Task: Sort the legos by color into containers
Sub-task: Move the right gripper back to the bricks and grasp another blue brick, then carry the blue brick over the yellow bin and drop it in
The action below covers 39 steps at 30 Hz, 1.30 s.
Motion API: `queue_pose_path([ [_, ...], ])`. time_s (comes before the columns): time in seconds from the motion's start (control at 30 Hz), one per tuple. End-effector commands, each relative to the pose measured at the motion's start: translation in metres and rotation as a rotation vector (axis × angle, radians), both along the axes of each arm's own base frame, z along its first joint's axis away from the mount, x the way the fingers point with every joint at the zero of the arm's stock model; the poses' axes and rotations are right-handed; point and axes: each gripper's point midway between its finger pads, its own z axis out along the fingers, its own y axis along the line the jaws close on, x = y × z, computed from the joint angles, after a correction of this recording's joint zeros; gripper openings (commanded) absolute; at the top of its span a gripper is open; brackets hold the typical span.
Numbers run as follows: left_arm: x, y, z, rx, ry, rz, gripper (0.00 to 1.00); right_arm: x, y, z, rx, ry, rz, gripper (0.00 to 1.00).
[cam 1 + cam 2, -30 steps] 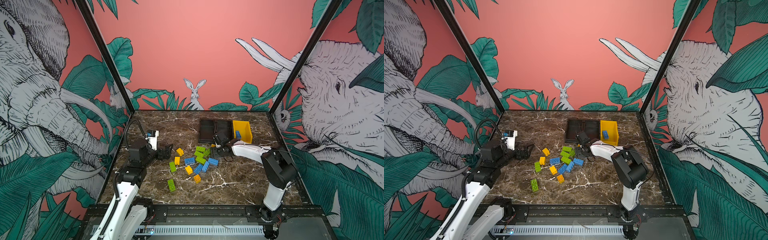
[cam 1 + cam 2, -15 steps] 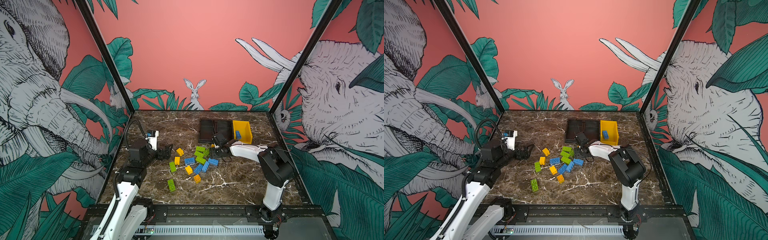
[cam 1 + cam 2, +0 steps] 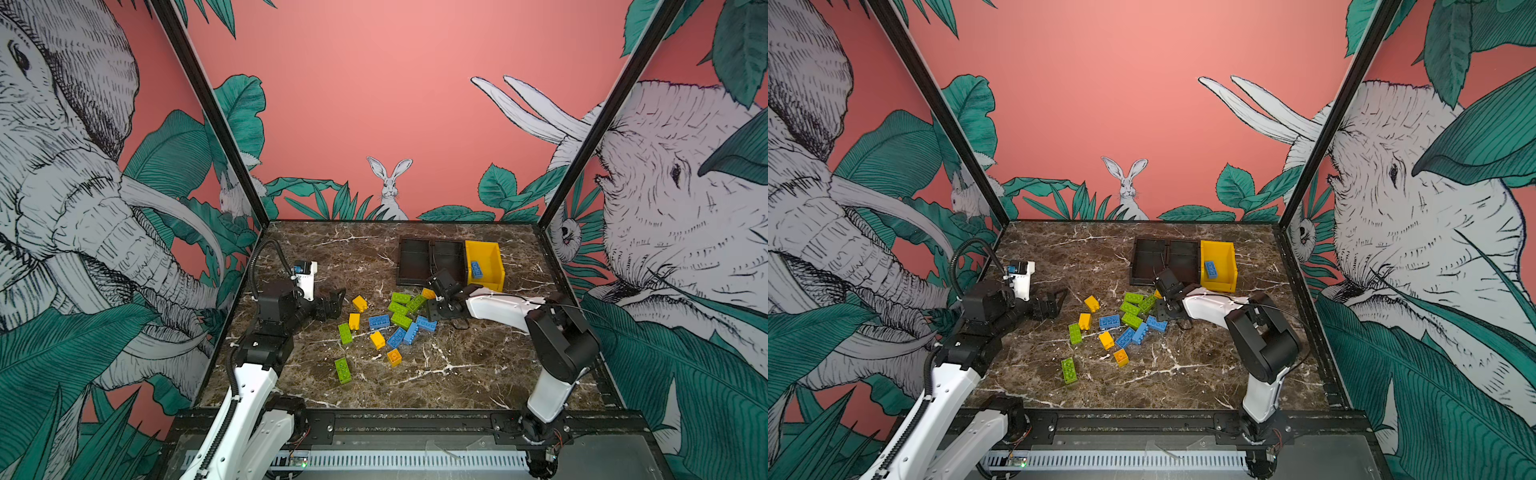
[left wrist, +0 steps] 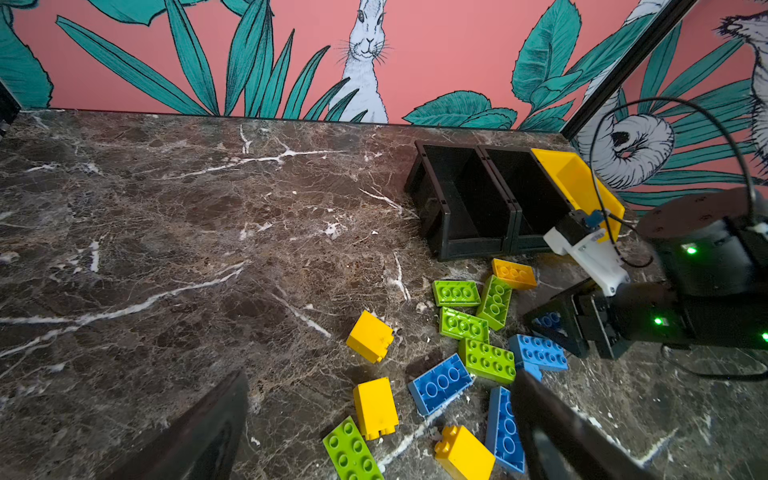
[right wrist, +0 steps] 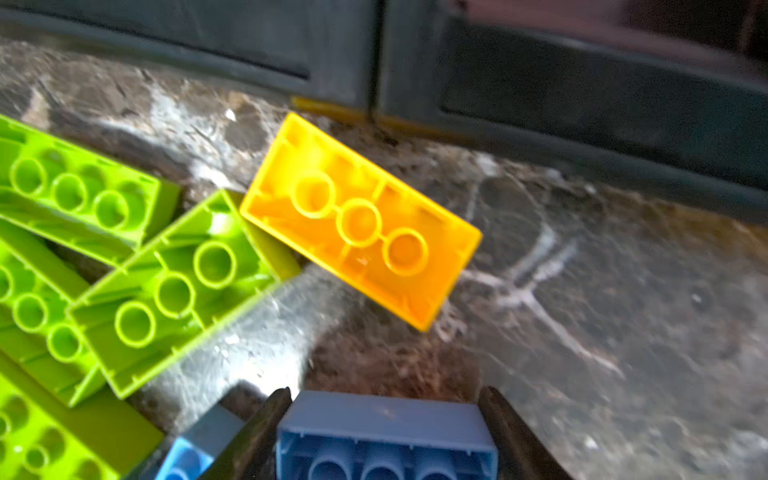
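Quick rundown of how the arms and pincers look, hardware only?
The left arm and right arm: white shells on long links, black joint housings. The left pincer and right pincer: black, two tapered fingers. White camera mount on the left wrist, ribbed black conduit looping above. Thin black cable over the right wrist, green lights on it.

Marble table [image 3: 457,374]: legos [image 3: 395,322] btw left gripper [image 3: 337,300] & right gripper [image 3: 431,309] jaws; black bins [image 3: 432,249], yellow bin [image 3: 496,270] past right jaws.

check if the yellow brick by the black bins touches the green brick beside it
Touching: the right wrist view shows the yellow brick lying against the end of the green brick, no gap.
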Motion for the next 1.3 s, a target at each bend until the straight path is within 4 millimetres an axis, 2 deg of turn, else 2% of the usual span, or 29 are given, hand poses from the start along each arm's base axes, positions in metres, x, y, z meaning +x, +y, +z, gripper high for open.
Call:
queue_pose_path([
  [0.0,-0.001,-0.003,0.002,-0.013,-0.012,-0.006,0.99,0.003,-0.011,0.022,0.011,-0.058,-0.033,0.58],
  [0.13,-0.002,-0.004,0.001,-0.019,-0.008,-0.012,0.99,0.001,-0.022,0.033,0.042,-0.067,-0.042,0.58],
  [0.2,-0.002,-0.005,0.001,-0.02,-0.013,-0.016,0.99,-0.001,-0.029,0.029,0.043,-0.044,-0.048,0.58],
  [0.23,-0.003,-0.006,0.001,-0.021,-0.015,-0.017,0.99,-0.001,-0.033,0.042,0.06,-0.067,-0.049,0.58],
  [0.3,-0.003,-0.007,0.002,-0.021,-0.017,-0.022,0.99,-0.001,-0.045,0.048,0.064,-0.074,-0.066,0.58],
  [0.43,-0.003,-0.01,0.003,-0.025,-0.021,-0.041,0.99,0.012,-0.077,0.071,0.146,-0.116,-0.112,0.58],
  [0.57,-0.003,-0.013,0.002,-0.03,-0.017,-0.05,0.99,0.028,-0.114,0.091,0.126,-0.154,-0.142,0.58],
  [0.73,-0.003,-0.013,0.002,-0.027,-0.018,-0.051,0.99,0.061,-0.149,0.11,0.14,-0.193,-0.195,0.58],
  [0.83,-0.003,-0.012,0.001,-0.025,-0.015,-0.048,0.99,0.086,-0.16,0.115,0.15,-0.209,-0.211,0.57],
  [1.07,-0.003,-0.008,0.0,-0.009,-0.013,-0.029,0.99,0.145,-0.167,0.11,0.128,-0.212,-0.217,0.57],
  [1.27,-0.003,-0.007,0.002,0.004,-0.015,-0.026,0.99,0.176,-0.169,0.103,0.113,-0.214,-0.234,0.6],
])
